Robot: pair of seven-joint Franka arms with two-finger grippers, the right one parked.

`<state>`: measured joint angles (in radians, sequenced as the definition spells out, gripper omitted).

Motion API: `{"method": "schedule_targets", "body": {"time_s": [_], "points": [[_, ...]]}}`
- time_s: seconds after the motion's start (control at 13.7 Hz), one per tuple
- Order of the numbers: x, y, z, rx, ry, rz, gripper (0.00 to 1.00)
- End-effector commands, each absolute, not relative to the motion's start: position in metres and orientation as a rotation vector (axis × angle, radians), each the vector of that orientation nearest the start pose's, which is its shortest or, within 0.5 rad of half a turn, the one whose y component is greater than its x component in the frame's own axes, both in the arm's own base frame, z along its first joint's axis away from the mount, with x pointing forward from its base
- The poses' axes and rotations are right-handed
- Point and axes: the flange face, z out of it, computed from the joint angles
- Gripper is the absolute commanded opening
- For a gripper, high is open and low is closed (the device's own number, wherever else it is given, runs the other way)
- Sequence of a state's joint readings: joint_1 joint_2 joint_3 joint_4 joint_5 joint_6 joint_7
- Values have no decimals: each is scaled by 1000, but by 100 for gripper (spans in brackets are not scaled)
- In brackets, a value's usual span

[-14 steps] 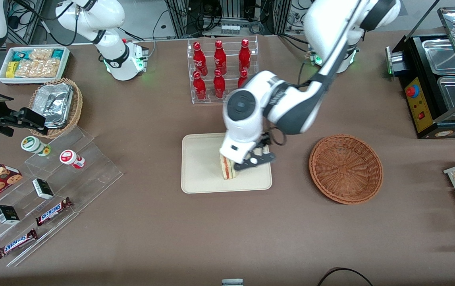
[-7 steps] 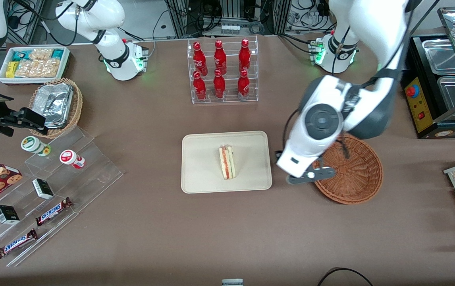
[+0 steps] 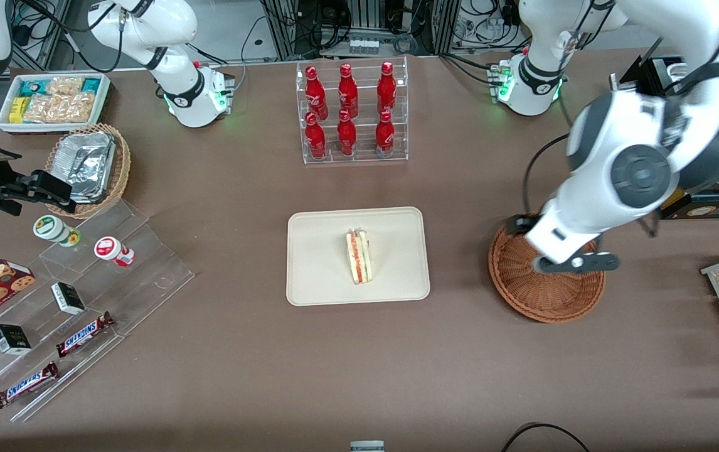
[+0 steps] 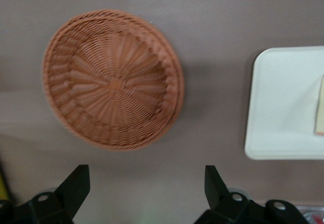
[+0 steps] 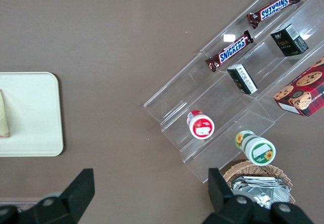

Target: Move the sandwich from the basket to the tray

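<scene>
The sandwich (image 3: pixel 359 256), a pale wedge with red, orange and green layers, stands on its edge on the cream tray (image 3: pixel 319 257) at the table's middle. The reddish-brown wicker basket (image 3: pixel 548 295) sits beside the tray, toward the working arm's end, with nothing in it. My left gripper (image 3: pixel 560 257) hangs above the basket, well off the tray. In the left wrist view the gripper (image 4: pixel 146 176) is open, its black fingers wide apart over bare table, with the basket (image 4: pixel 114 79), the tray (image 4: pixel 283 102) and a sliver of the sandwich (image 4: pixel 320 105) below.
A clear rack of red bottles (image 3: pixel 348 113) stands farther from the camera than the tray. Stepped acrylic shelves with snack bars and small boxes (image 3: pixel 83 276), a tan basket of foil containers (image 3: pixel 88 166) and a white snack box (image 3: pixel 52 100) lie toward the parked arm's end. A black appliance (image 3: pixel 692 125) stands near the basket.
The gripper let go of the sandwich on the tray, rose and swung toward the working arm's end, ending above the basket. The sandwich has stayed where it was set.
</scene>
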<state>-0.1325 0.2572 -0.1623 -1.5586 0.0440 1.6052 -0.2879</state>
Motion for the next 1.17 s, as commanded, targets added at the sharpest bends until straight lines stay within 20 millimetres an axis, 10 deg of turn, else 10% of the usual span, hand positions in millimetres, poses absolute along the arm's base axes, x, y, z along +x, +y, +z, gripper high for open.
{"method": "schedule_targets", "body": {"time_s": [0.0,0.66,1.09], "points": [[575,-137,508,-3074,97,334,100],[526,-28,597,-3114,134,384,100],[508,-2,629,-3116,57,406,100]]}}
